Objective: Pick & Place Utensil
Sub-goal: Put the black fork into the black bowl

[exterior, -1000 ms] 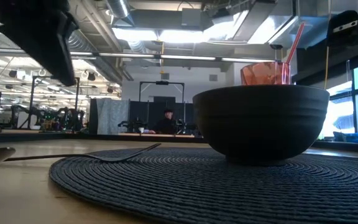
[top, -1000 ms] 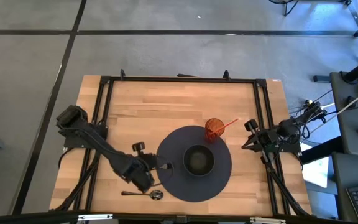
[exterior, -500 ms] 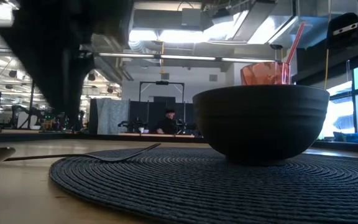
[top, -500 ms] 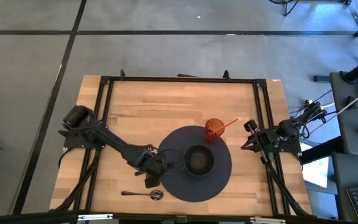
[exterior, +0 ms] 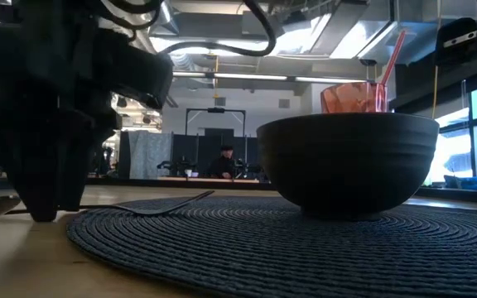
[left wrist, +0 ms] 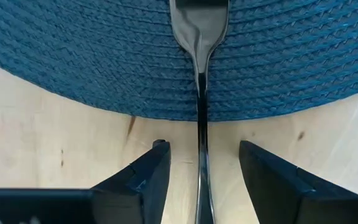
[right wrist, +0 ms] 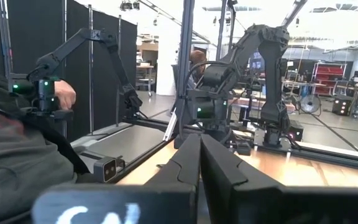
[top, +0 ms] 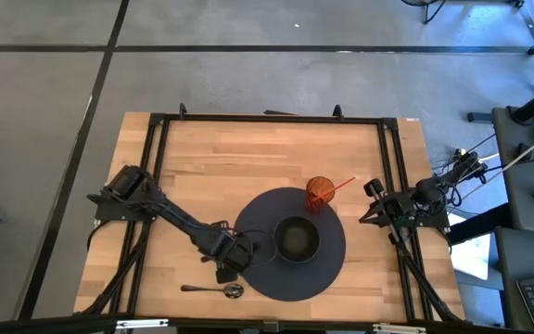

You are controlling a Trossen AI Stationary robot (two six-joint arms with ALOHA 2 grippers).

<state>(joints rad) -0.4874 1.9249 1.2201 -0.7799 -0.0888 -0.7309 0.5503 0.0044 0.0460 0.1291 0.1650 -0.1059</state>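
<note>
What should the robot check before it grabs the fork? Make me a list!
1. Left pincer open: ok, its two fingers stand apart.
2. Fork handle between the fingers: ok, it runs down the middle of the gap.
3. Fork not yet gripped: ok, neither finger touches the handle.
4. Fork lying flat: ok, its head rests on the blue placemat, its handle on the wooden table.
5. Pincer low enough to close on the handle: cannot tell for sure; the low view shows it down near the table.
6. Right pincer out of the way: ok, shut and parked at the table's right edge.
</note>
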